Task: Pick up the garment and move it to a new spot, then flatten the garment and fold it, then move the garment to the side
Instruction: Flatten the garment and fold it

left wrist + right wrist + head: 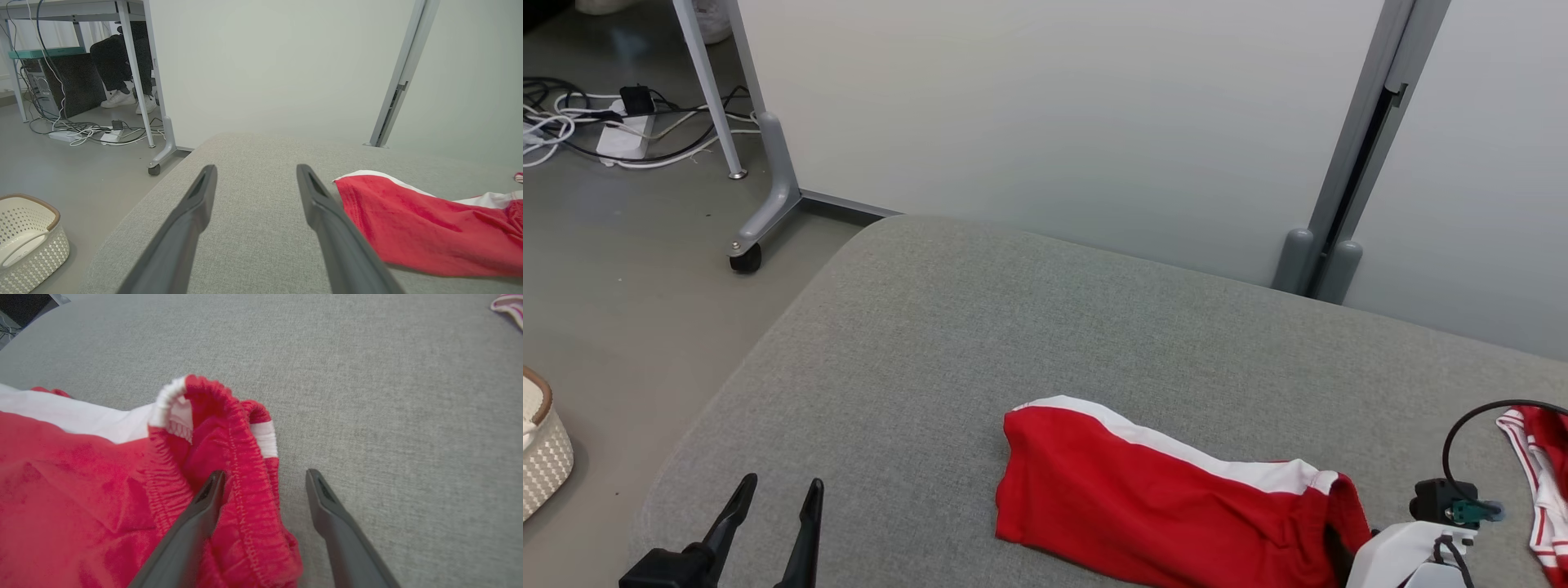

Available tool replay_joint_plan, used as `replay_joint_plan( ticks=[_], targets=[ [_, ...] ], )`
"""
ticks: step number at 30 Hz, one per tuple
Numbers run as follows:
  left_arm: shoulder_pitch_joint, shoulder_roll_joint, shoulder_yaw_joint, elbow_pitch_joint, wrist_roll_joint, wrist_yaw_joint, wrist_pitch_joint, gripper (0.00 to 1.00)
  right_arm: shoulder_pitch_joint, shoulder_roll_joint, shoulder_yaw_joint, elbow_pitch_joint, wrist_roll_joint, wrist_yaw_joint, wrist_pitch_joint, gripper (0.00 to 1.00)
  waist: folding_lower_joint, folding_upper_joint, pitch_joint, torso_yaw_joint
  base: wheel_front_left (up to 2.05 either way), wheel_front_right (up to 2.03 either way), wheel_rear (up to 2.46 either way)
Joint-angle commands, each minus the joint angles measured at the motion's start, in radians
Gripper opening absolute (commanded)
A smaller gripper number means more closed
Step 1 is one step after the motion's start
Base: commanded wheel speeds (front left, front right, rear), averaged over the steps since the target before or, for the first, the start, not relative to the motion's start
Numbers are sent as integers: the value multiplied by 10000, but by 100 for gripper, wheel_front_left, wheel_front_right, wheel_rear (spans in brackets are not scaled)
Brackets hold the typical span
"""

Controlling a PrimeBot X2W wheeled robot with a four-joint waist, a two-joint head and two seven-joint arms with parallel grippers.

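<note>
A: Where's the clothing, and does anything have hold of it?

B: The red garment (1160, 498) lies on the grey cushion (1013, 327), near its front edge and right of the middle. Its white stripe runs along the far side. Nothing pinches it. The right gripper (265, 473) is spread wide astride the waistband (241, 457) at the garment's right end, one finger inside the bunched opening and the other outside on bare cushion. I'd guess it's placed there because thick elastic gives a surer hold than loose cloth.

A: And the other arm?

B: The left gripper (781, 483) hangs spread and empty at the near left, well apart from the cloth — parked clear, I'd say.

A: Anything in the way?

B: A striped garment (1539, 474) lies at the right edge, near that arm. On the floor to the left are a white basket (543, 457), cables (572, 122) and a wheeled partition foot (768, 204).

A: Early or late?

B: Can't tell — this fits a pickup for the new spot or a folded pair about to go aside.
</note>
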Motion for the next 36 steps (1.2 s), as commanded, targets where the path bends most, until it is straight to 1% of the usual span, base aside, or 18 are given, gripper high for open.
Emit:
replay_joint_plan(
  ticks=[1,5,9,10,11,12,13,17,19,21,24,25,30,34,36],
  targets=[
    [-144,47,24,10,8,-41,-1,100,98,-23,84,-1,210,2,204,100,0,0,25,16,0,0,0],
    [-248,36,-14,40,-27,-67,12,100,194,-50,327,85,709,2,827,100,0,0,76,51,0,0,0],
    [-299,68,-33,34,-50,-92,7,100,213,-114,464,237,1153,2,1173,100,0,0,178,135,0,0,0],
    [-313,82,-28,34,-48,-98,16,100,198,-117,470,254,1266,2,1197,89,0,0,211,156,0,0,0],
    [-330,98,-24,30,-49,-103,24,100,169,-124,466,259,1389,2,1212,34,0,0,241,172,0,0,0],
    [-342,122,-13,21,-51,-102,32,100,151,-125,460,216,1532,2,1216,9,0,0,262,182,0,0,0],
    [-355,142,0,10,-50,-93,39,100,152,-109,444,151,1703,2,1246,0,0,0,276,185,0,0,0],
    [-296,203,62,-18,-53,14,54,100,106,-321,369,-262,2314,1,1072,0,0,0,213,62,0,0,0],
    [-215,190,60,-28,-71,39,35,100,161,-528,413,-464,2552,1,1129,0,0,0,135,-91,0,0,0],
    [-106,123,29,0,-145,38,-44,100,218,-898,463,-809,2939,2,1274,0,0,0,3,-393,0,0,0],
    [-15,40,-13,54,-192,58,-108,100,302,-1370,554,-1066,3187,1,1385,0,0,0,-133,-748,0,0,0],
    [-15,40,-13,54,-192,58,-108,100,302,-1370,554,-1066,3187,1,1385,0,0,0,-133,-748,0,0,0],
    [84,-47,-52,138,-229,61,-217,100,348,-2088,659,-1355,3476,1,1607,0,0,0,-338,-1271,0,0,0],
    [161,-106,-105,154,-240,118,-250,100,265,-2394,766,-1486,3541,2,1732,0,0,0,-451,-1562,0,0,0],
    [195,-123,-119,150,-246,148,-276,100,211,-2398,782,-1601,3614,2,1794,0,0,0,-499,-1665,0,0,0]
  ],
)
